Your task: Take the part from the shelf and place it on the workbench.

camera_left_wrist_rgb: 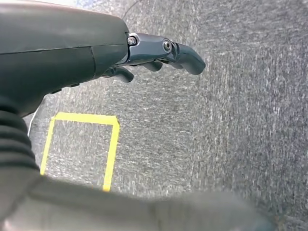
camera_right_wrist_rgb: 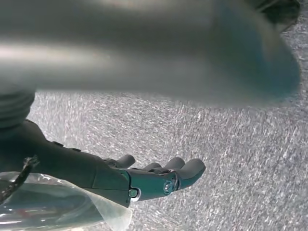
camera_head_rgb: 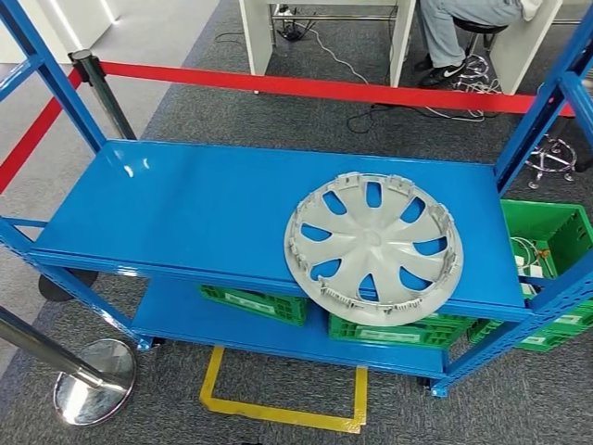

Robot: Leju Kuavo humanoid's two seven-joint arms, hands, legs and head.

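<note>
A grey wheel cover with several spokes lies flat on the top level of the blue shelf, toward its right end, its near rim overhanging the front edge a little. My left hand hangs over grey carpet with its fingers stretched out and nothing in it. My right hand also hangs above the carpet, fingers extended and apart, holding nothing.
Green crates stand on the lower level, and another green crate stands to the right of the shelf. A yellow floor square lies before the shelf. A chrome stanchion base stands near left. A red barrier band runs behind; a seated person is beyond it.
</note>
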